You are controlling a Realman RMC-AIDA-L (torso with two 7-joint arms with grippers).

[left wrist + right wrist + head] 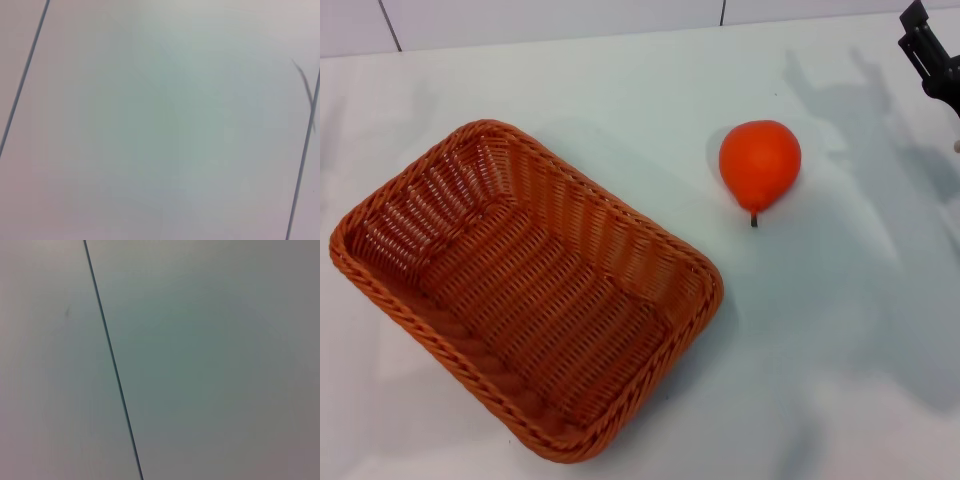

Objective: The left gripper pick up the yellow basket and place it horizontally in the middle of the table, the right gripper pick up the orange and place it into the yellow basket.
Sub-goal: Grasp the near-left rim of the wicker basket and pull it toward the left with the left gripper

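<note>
The basket [525, 290], an orange-brown woven wicker tray, lies empty and slanted on the white table [820, 340], left of the middle. The orange [760, 162] lies on the table to the basket's right and a little farther back, apart from it, its dark stem pointing to the near edge. My right gripper [912, 30] shows only as a black claw at the far right corner, well away from the orange, open and empty. My left gripper is out of view. Both wrist views show only pale flat surfaces with thin dark seams.
A pale wall with dark vertical seams [388, 25] runs along the table's back edge. Bare tabletop lies in front of the orange and to the basket's right.
</note>
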